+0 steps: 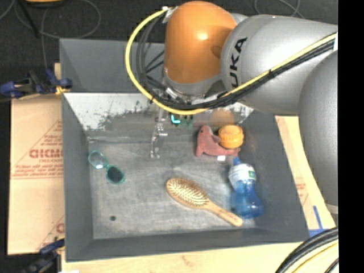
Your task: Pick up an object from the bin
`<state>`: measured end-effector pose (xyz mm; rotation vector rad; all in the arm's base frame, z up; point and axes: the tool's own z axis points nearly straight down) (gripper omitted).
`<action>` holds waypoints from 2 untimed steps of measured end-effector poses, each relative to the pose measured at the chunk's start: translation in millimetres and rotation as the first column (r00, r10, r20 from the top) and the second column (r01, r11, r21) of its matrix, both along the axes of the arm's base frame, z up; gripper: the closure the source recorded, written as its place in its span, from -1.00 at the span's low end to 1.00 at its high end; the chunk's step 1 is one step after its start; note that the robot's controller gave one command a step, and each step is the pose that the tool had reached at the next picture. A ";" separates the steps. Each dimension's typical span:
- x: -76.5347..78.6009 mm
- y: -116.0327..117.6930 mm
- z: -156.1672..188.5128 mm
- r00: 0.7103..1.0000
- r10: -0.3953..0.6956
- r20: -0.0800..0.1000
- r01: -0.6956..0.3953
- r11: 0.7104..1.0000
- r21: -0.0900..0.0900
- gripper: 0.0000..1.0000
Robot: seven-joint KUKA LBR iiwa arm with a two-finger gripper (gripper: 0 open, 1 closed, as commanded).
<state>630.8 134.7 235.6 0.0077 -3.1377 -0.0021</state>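
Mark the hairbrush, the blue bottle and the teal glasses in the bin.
wooden hairbrush (pixel 189 192), camera view, on the bristle head
blue bottle (pixel 247 199), camera view, on the blue body below the label
teal glasses (pixel 107 168), camera view, on the bridge between the lenses

Reaches in from the right as a thick silver arm (pixel 278 50), elbow high, bending down into a rounded orange wrist cover (pixel 196 38). Carries yellow and black cables (pixel 129 50) looped wide round that cover's left side. Hangs the end effector (pixel 157 144) below the cover's lower left edge, pointing downward.
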 end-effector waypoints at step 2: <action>0.1 -14.3 -34.0 0.997 0.071 0.014 -0.071 0.997 -0.001 -1.00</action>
